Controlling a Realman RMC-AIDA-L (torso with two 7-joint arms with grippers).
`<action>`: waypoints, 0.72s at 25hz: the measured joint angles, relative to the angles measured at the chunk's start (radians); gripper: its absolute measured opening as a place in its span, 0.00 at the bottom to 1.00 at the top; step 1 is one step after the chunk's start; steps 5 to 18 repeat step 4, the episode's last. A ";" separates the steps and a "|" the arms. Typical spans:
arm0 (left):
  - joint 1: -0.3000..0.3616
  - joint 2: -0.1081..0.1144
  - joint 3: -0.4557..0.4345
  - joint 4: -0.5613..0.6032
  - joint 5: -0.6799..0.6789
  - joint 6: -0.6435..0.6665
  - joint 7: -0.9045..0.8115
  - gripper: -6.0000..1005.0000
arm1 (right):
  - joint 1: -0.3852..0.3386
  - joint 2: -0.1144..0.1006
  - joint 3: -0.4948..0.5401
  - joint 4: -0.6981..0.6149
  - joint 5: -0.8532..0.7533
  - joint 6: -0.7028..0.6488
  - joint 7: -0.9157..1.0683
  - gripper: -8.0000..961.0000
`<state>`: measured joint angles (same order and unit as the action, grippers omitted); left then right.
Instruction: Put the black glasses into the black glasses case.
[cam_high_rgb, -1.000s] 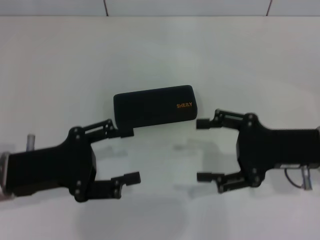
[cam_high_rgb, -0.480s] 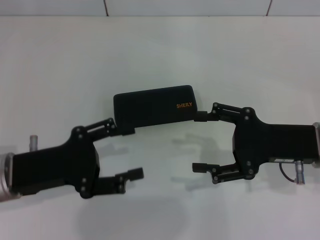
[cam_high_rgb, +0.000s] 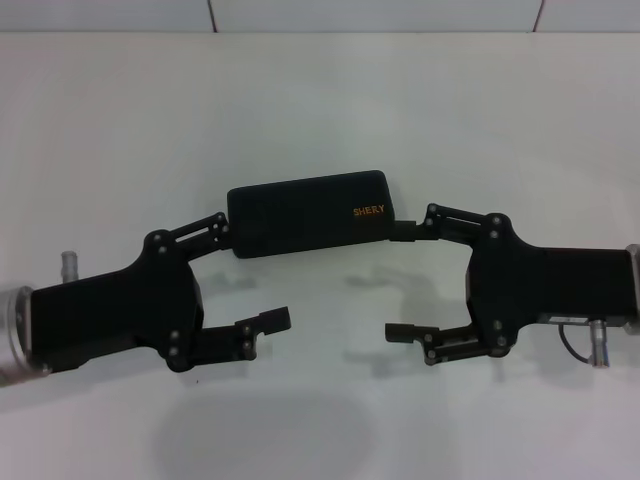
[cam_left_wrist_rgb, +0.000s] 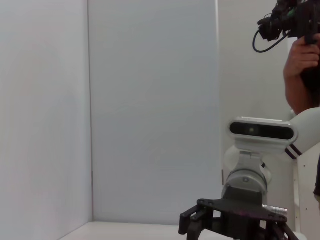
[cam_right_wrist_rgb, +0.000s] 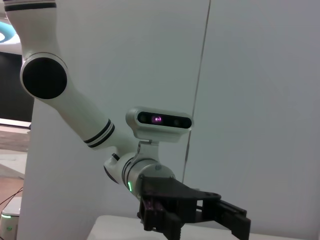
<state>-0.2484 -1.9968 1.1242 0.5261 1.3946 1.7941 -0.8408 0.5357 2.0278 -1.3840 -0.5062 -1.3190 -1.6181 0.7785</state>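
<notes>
White table (cam_high_rgb: 320, 110), black glasses case (cam_high_rgb: 308, 212) (closed)

The black glasses case (cam_high_rgb: 310, 213) lies between left pincer (cam_high_rgb: 245, 275) and right pincer (cam_high_rgb: 400, 283).

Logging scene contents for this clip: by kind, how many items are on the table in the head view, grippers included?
Black glasses case, shut, lettering up: 1
Open grippers at its ends: 2, the left gripper and the right gripper
Black glasses: 0 in view
Total: 3
</notes>
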 joint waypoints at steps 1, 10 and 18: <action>0.000 0.000 0.000 0.000 0.000 -0.001 0.000 0.83 | -0.001 0.000 0.002 -0.001 0.001 0.000 0.000 0.92; 0.000 0.000 0.000 -0.004 0.000 -0.001 0.000 0.83 | -0.004 0.000 0.003 -0.002 0.012 0.000 0.000 0.92; 0.000 0.000 0.000 -0.004 0.000 -0.001 0.000 0.83 | -0.004 0.000 0.003 -0.002 0.012 0.000 0.000 0.92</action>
